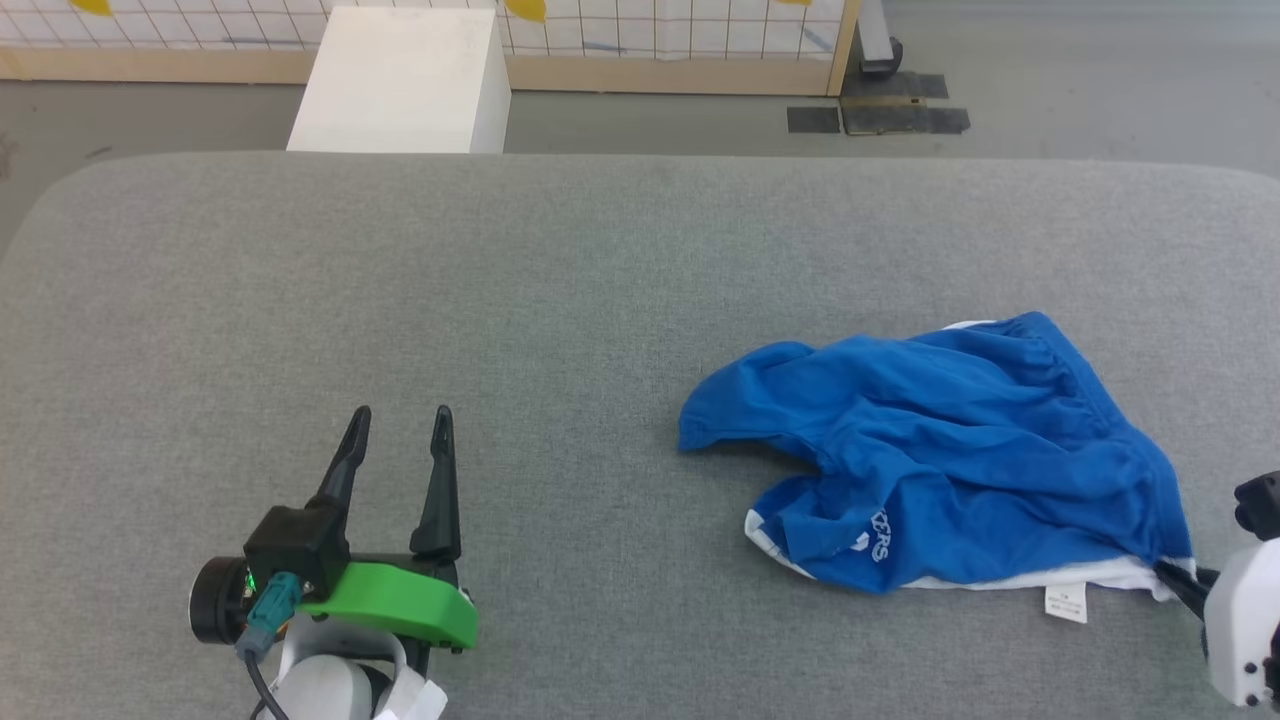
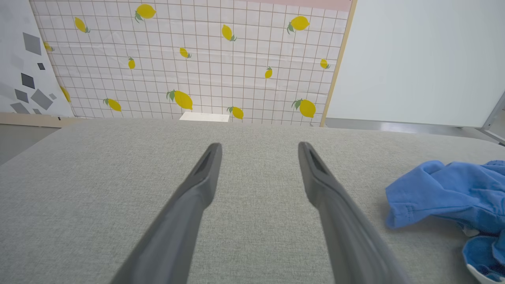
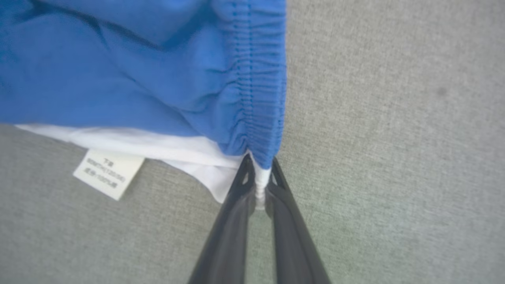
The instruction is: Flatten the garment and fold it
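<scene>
My right gripper [image 3: 258, 185] pinches the garment [image 1: 960, 450] by its near right corner tip; tugging could slip it. My left gripper [image 1: 400, 414] hangs spread.

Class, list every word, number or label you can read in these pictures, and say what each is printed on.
White print on the garment: turned sideways and creased; only "RS" at its end looks readable, and that is not certain.
Small white label by the garment's white edge: several lines of print, too blurred to read.
</scene>
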`<state>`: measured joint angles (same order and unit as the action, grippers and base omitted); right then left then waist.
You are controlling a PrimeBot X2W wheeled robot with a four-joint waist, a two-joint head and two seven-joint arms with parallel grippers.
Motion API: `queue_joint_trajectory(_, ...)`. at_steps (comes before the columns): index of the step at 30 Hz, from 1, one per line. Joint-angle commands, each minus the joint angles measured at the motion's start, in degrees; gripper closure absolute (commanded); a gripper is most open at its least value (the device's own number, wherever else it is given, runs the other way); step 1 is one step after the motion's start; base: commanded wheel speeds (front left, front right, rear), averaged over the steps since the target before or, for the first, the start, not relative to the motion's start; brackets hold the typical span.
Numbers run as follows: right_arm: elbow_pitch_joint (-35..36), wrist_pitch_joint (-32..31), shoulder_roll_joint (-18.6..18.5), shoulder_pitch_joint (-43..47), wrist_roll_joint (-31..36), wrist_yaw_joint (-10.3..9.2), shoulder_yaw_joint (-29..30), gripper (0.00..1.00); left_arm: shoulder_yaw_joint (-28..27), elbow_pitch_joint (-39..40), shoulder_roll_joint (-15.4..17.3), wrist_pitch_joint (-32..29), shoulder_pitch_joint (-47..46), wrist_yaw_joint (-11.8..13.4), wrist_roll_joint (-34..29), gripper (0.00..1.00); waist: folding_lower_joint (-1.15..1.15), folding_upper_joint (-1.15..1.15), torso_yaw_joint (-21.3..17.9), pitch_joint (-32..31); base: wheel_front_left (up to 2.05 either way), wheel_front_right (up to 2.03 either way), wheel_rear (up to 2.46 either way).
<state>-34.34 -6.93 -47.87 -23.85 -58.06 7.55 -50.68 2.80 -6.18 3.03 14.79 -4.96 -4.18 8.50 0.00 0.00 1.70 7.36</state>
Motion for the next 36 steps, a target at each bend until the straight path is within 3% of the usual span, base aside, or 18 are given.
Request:
queue_joint_trajectory(1,-0.11,1.6,1.47,0.77,0.34,-0.06,0.99,0.36,0.1,-0.26,-0.15,0.21,0.43,-0.32,-0.61,0.0,0.0,0.0,0.14,-0.67,0.0,0.0,0.0)
queue_joint_trajectory(2,-0.32,2.82,1.62,0.73,1.05,-0.06,1.88,0.0,0.16,-0.4,-0.15,0.21,0.66,-0.33,-0.65,0.0,0.0,0.0,0.18,-1.08,0.0,0.0,0.0)
queue_joint_trajectory(8,-0.43,12.93,1.4,0.51,8.2,-0.06,10.26,0.0,0.87,-1.12,-0.15,0.21,2.06,-0.37,-1.73,0.0,0.0,0.0,0.11,-3.52,0.0,0.0,0.0)
queue_joint_trajectory(12,-0.31,20.16,3.79,0.34,16.28,-0.06,20.3,0.0,1.59,-1.15,-0.15,0.21,2.37,-0.67,-3.3,0.0,0.0,0.0,-0.35,-4.32,0.0,0.0,0.0)
queue_joint_trajectory(16,4.92,21.84,11.2,1.6,27.14,-0.06,36.53,0.0,2.97,-1.05,-0.06,0.21,1.88,-0.49,-6.47,0.0,0.0,0.0,-0.75,-4.36,0.0,0.0,0.0)
queue_joint_trajectory(19,16.9,21.89,20.86,6.49,37.55,-0.06,50.53,0.0,4.19,-0.51,-0.07,0.21,0.85,0.23,-8.18,0.0,0.0,0.0,-0.89,-3.84,0.0,0.0,0.0)
queue_joint_trajectory(22,28.63,21.9,29.95,11.51,44.63,-0.06,58.08,0.0,5.25,-0.13,-0.07,0.21,-0.43,0.68,-8.9,0.0,0.0,0.0,-0.95,-3.19,0.0,0.0,0.0)
queue_joint_trajectory(27,40.64,21.91,39.71,18.08,49.94,-0.06,61.48,0.0,9.3,-1.33,0.97,0.21,-3.4,-0.12,-11.38,0.0,0.0,0.0,-0.87,-1.98,0.0,0.0,0.0)
queue_joint_trajectory(32,42.23,21.92,42.1,21.64,52.89,-0.06,60.64,0.0,16.02,-7.82,2.45,0.18,-7.65,-1.83,-14.72,0.0,0.0,0.0,-0.95,-1.04,0.0,0.0,0.0)
queue_joint_trajectory(36,42.37,21.92,43.04,22.64,54.2,-0.06,60.72,0.0,22.04,-13.64,2.58,-3.14,-14.04,-3.03,-14.99,0.0,0.0,0.0,-0.77,-0.09,0.0,0.0,0.0)
